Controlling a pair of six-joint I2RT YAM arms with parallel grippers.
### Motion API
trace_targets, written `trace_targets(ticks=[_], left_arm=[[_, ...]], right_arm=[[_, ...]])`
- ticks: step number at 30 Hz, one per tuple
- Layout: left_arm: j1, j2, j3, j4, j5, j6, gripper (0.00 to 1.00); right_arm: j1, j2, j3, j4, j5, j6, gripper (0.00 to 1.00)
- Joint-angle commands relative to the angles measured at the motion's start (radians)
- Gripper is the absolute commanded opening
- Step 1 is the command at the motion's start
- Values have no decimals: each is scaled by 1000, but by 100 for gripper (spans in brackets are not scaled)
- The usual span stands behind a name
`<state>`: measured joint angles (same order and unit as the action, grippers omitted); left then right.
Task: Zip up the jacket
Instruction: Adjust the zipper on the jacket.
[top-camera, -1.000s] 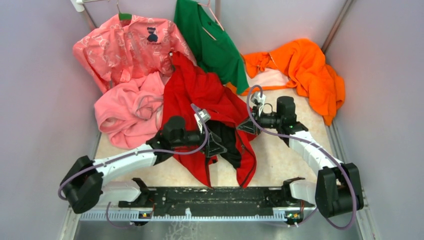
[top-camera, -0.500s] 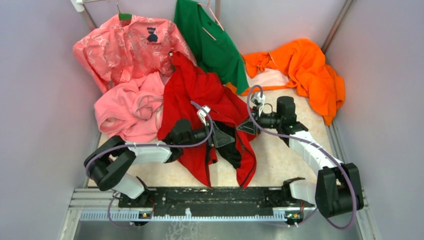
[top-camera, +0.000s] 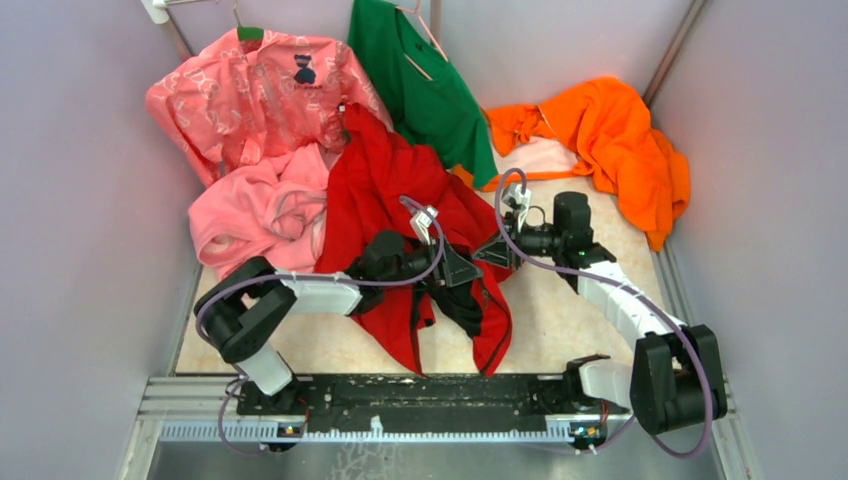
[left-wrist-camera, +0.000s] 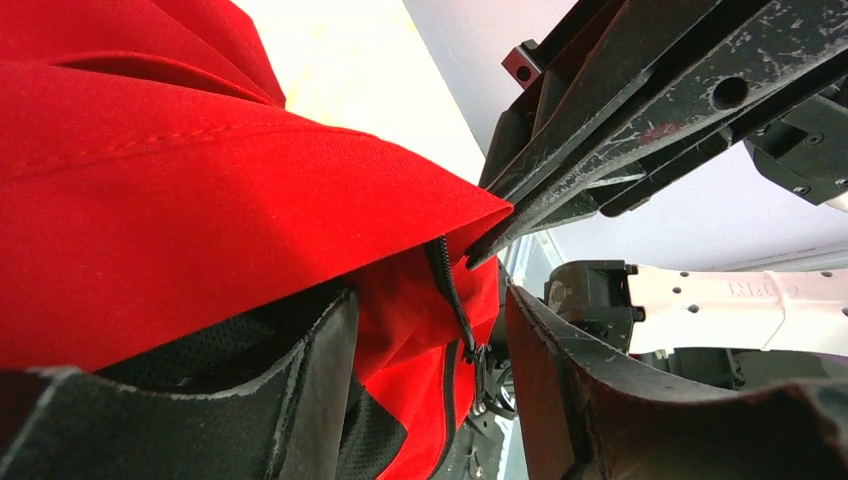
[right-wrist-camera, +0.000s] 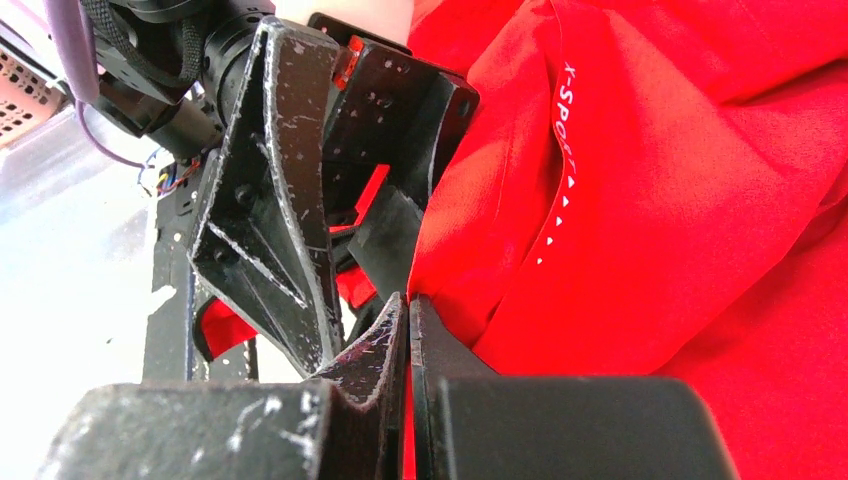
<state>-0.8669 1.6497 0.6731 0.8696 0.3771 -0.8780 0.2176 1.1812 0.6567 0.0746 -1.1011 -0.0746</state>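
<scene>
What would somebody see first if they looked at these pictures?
The bright red jacket sprawls across the middle of the table, open, its dark lining showing. Over it two black grippers meet tip to tip: the right gripper is pinched shut on the jacket's edge, the left gripper gapes open around the fabric. Behind lie pink clothes, a green shirt and an orange garment.

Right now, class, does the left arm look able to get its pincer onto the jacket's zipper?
Probably yes. The left pincer is open and the zipper runs bare through the gap between its fingers. The right pincer, shut on the jacket edge close by, crowds the spot without covering the zipper.
</scene>
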Motion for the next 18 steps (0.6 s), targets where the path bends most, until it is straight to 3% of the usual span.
trace_targets(ticks=[1, 9, 18], left_arm=[[-11, 27, 47, -2, -8, 7, 61], [-15, 63, 65, 21, 8, -3, 50], [-14, 102, 64, 83, 53, -24, 10]], right_arm=[[-3, 8, 37, 72, -47, 19, 0], [-1, 12, 37, 77, -53, 25, 0], [-1, 11, 37, 79, -54, 29, 0]])
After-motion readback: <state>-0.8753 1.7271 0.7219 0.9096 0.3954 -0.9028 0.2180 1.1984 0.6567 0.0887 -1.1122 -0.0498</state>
